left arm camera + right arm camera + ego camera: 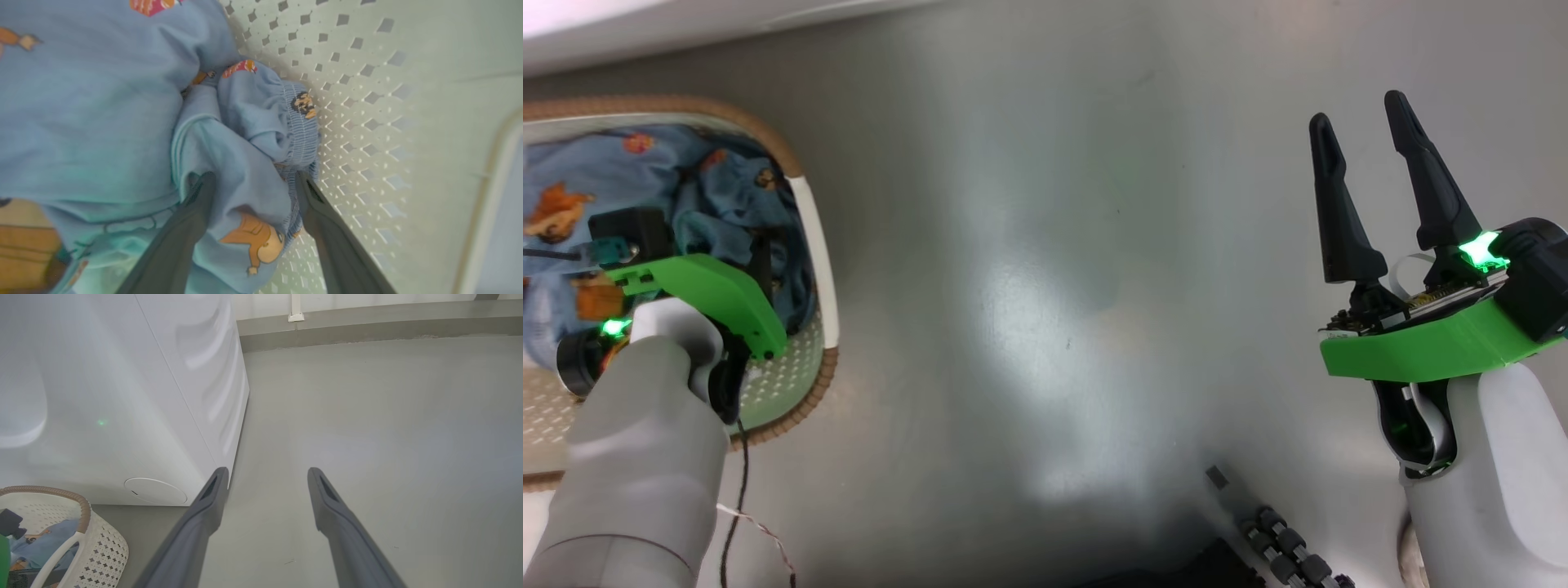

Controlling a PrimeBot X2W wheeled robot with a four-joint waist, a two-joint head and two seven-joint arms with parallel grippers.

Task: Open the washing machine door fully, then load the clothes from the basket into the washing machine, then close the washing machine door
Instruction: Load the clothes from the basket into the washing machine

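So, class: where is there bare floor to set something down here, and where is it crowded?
Free: grey floor between basket and right gripper, and beside the washing machine to the wall. Crowded: inside the basket, clothes around the left gripper.

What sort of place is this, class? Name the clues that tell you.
Probably a laundry area: a white washing machine stands on a bare grey floor, with a perforated basket of printed blue clothes close to it.

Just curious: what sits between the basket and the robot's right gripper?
In the head view, bare grey floor separates the basket from the right gripper.
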